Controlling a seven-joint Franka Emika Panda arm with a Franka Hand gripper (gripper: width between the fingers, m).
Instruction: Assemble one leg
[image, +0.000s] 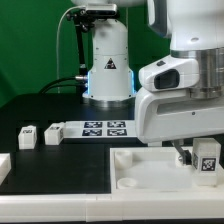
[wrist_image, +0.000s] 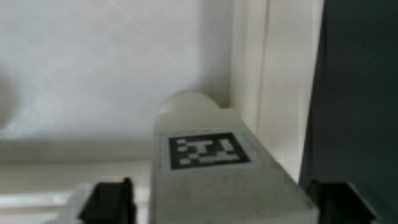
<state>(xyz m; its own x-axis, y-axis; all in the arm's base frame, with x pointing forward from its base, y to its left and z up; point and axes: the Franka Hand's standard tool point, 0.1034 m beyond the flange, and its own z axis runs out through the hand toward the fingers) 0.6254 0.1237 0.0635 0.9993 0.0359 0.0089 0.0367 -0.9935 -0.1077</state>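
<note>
My gripper (image: 198, 158) is closing on a leg (image: 207, 157), a small white block with a black-and-white tag. The leg stands unheld in the corner of the large white panel (image: 150, 172) at the exterior view's right. In the wrist view the leg (wrist_image: 206, 150) stands between my gripper's (wrist_image: 219, 204) dark fingers (wrist_image: 111, 202), its rounded tip pointing at the panel (wrist_image: 107, 80) near the panel's edge. Two more legs (image: 27, 136) (image: 53, 132) stand on the dark table at the exterior view's left.
The marker board (image: 106, 128) lies in front of the arm's base (image: 108, 70). A white part (image: 3, 166) shows at the exterior view's left edge. In the wrist view, dark table (wrist_image: 365, 80) lies past the panel's edge.
</note>
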